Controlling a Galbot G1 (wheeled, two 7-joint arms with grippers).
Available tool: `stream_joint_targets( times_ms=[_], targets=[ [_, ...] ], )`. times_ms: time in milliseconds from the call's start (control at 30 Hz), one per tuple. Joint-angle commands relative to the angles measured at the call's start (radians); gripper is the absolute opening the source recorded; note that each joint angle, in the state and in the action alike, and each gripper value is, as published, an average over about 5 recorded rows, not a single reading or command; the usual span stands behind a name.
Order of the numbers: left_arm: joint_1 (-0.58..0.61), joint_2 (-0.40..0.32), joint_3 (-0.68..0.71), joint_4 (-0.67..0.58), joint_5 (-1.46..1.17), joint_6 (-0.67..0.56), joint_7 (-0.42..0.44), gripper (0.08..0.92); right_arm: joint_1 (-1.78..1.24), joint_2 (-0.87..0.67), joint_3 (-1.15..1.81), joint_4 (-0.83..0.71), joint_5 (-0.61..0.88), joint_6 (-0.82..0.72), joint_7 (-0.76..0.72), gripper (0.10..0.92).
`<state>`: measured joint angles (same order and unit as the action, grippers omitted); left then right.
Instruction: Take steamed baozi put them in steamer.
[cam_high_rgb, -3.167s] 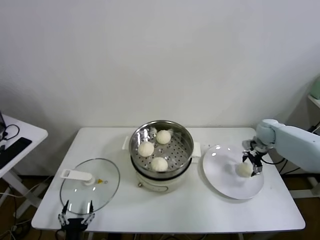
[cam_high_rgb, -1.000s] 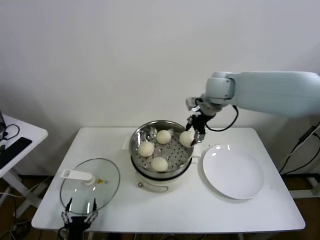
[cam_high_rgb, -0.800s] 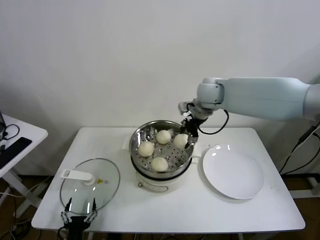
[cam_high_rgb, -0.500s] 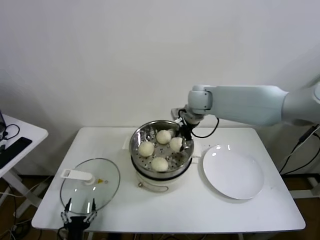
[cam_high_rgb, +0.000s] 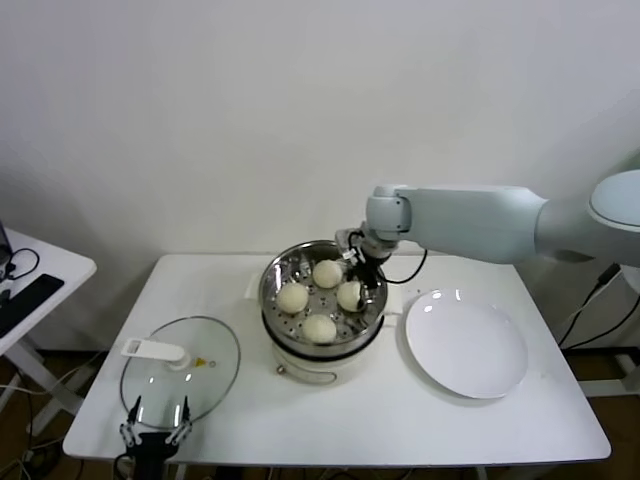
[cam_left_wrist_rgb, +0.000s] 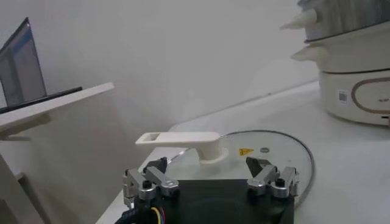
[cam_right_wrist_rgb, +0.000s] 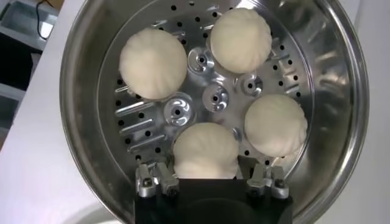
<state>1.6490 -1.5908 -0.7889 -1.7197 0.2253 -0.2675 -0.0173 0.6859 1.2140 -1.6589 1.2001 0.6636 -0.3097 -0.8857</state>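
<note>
The steamer (cam_high_rgb: 272, 277) is a shiny perforated steel basket on a cream pot base at the table's middle. Three baozi lie in it (cam_high_rgb: 327, 273) (cam_high_rgb: 292, 297) (cam_high_rgb: 319, 328). My right gripper (cam_high_rgb: 360, 280) reaches into the basket's right side, opening around the fourth baozi (cam_high_rgb: 350, 295), low over the perforated bottom. In the right wrist view the gripper (cam_right_wrist_rgb: 207, 178) has a finger on each side of that baozi (cam_right_wrist_rgb: 205, 151), with the others (cam_right_wrist_rgb: 153, 63) (cam_right_wrist_rgb: 241, 39) (cam_right_wrist_rgb: 275, 124) around it inside the steamer (cam_right_wrist_rgb: 79, 73). My left gripper (cam_high_rgb: 153, 437) is parked open at the table's front left edge.
A bare white plate (cam_high_rgb: 466, 345) lies right of the steamer. A round glass lid (cam_high_rgb: 180, 370) with a white handle lies front left, just beyond the left gripper (cam_left_wrist_rgb: 210, 182); it also shows in the left wrist view (cam_left_wrist_rgb: 268, 152). A side table (cam_high_rgb: 40, 280) stands at far left.
My right gripper carried the baozi from the plate to the steamer, then moved left and down into the basket. The plate is bare now. The left arm has not moved.
</note>
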Motion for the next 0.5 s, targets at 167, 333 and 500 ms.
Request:
stream_joint_targets(
  times_ms=[167,333,500],
  targets=[
    [0.001,0.000,0.000,-0.002,0.002,-0.001,0.000,0.823,0.053,-0.025,-0.007,-0.004,0.054,0.042,-0.074,0.803],
    [0.005,0.001,-0.001,-0.008,0.002,-0.001,0.000,0.823,0.133,-0.077,-0.019,0.007,0.114,0.061,-0.101,0.822],
    [0.010,0.003,0.000,-0.013,0.002,-0.001,0.000,0.823,0.209,-0.153,-0.028,0.017,0.208,0.064,-0.074,0.823]
  ],
)
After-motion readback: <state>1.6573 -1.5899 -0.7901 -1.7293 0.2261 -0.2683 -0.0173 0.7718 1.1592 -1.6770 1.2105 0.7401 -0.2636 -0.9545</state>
